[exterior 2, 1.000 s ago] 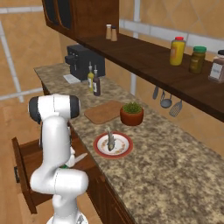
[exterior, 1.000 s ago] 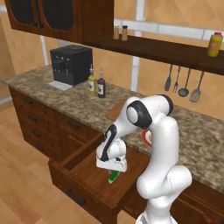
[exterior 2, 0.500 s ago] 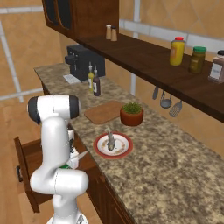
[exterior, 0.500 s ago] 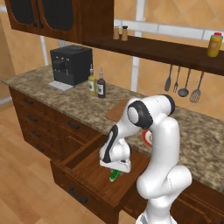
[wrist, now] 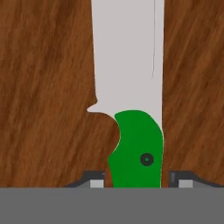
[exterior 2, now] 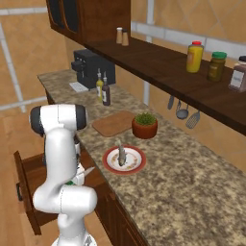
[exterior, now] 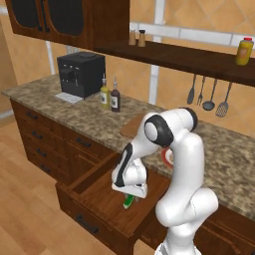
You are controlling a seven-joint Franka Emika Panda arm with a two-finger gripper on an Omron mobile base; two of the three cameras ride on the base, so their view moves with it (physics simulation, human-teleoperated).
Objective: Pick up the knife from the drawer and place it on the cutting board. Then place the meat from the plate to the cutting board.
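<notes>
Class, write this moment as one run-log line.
phase: grasping | gripper: astride knife handle, in drawer | meat: on plate

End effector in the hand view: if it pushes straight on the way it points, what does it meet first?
The knife: its green handle sits between the end effector fingertips, with the drawer floor right behind it. Whether the pads already touch is unclear.

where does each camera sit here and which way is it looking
Left base view: behind the arm to its left, looking forward and down at the open drawer; the arm bends into it over the knife.
Right base view: behind the arm to its right, along the counter with plate and cutting board; the arm stands at lower left.
Hand view: on the hand, looking straight down at the knife; tool straddles the handle.
All three share the knife.
</notes>
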